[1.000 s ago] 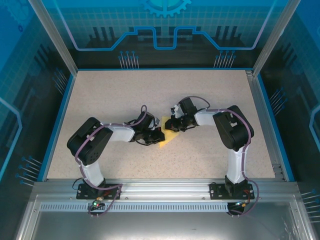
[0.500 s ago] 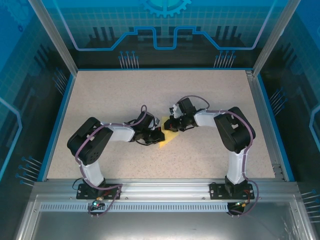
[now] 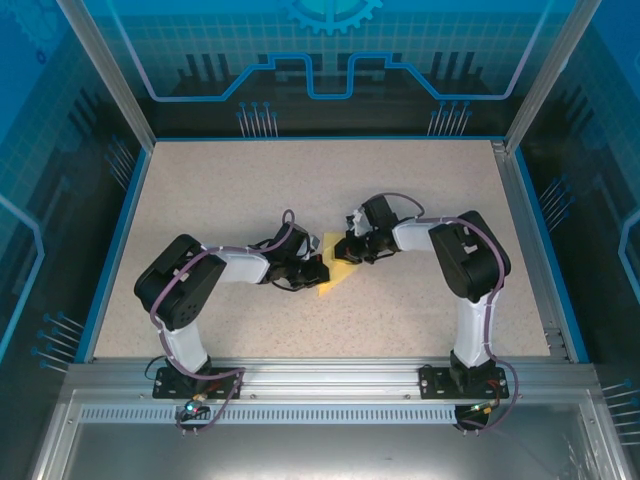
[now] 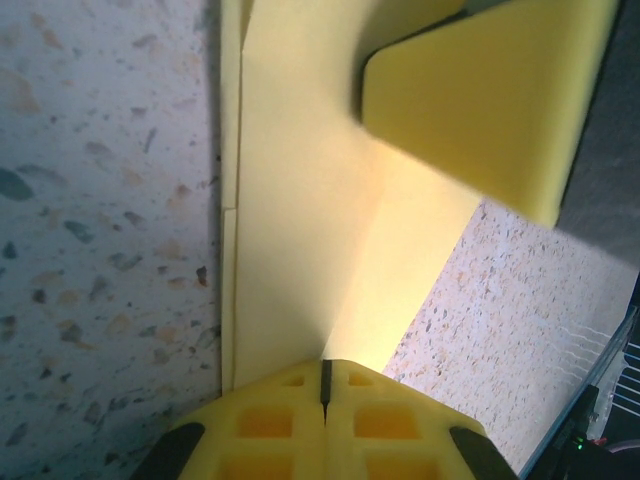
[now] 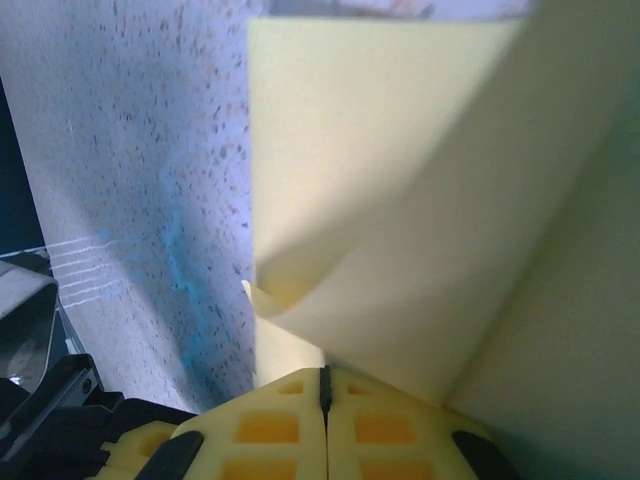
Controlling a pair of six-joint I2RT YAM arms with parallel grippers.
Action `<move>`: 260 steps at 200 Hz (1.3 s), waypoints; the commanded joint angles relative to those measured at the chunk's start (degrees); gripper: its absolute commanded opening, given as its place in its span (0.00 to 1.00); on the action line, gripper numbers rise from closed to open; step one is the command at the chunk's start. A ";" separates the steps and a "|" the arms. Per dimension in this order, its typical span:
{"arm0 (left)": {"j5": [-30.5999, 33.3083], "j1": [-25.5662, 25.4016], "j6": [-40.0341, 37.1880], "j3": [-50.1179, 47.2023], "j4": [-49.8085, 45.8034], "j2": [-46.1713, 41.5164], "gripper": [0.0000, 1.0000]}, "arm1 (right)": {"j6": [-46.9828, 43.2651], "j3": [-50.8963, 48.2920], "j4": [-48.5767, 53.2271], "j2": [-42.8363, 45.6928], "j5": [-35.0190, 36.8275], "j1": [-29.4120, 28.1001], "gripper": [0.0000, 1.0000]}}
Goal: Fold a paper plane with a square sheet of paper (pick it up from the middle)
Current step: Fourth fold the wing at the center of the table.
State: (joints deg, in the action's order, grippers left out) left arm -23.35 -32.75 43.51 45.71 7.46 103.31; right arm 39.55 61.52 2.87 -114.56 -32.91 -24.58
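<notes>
Square sheet of paper [image 3: 340, 276]: one item, pale yellow, plain. It sits on the speckled table [image 3: 250, 190] in the gap between the two gripper tips, reaching forward from each pair of fingertips in the wrist views.

Condition: partly worked. Overlapping layers lie flat ahead of the left gripper [image 4: 323, 392]. A raised flap with a soft crease stands ahead of the right gripper [image 5: 323, 385].

Progress, as judged: late. The pointed nose and the long centre line are made, while the wings are left to do.

Left gripper: one, fingertips closed tight, with the sheet's edge running into their seam. It appears to be pinching the paper.

Right gripper: one, likewise closed, with paper folds meeting its seam.

Table: one.
</notes>
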 commanded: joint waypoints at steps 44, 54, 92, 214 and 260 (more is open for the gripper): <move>3.75 0.13 -1.58 -3.18 -10.10 3.67 0.00 | -1.55 3.22 3.72 -2.51 4.22 7.06 0.07; 3.75 0.07 -1.75 -3.33 -10.23 3.66 0.00 | -1.74 3.90 4.45 -2.75 4.61 7.70 0.08; 3.78 0.09 -2.11 -3.53 -10.54 3.66 0.00 | -2.50 5.36 6.12 -1.59 3.65 8.69 0.08; 3.29 0.04 -2.64 -1.98 -11.35 4.71 0.00 | -1.93 2.81 2.05 2.93 2.12 -1.72 0.05; 3.45 0.05 -3.14 -1.77 -11.95 4.63 0.00 | -2.99 4.85 2.60 -2.85 5.54 0.07 0.04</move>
State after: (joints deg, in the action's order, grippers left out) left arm -23.79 -32.62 42.87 46.26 6.68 103.57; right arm 37.41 64.60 5.08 -114.63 -29.74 -26.17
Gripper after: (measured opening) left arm 0.049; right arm 0.047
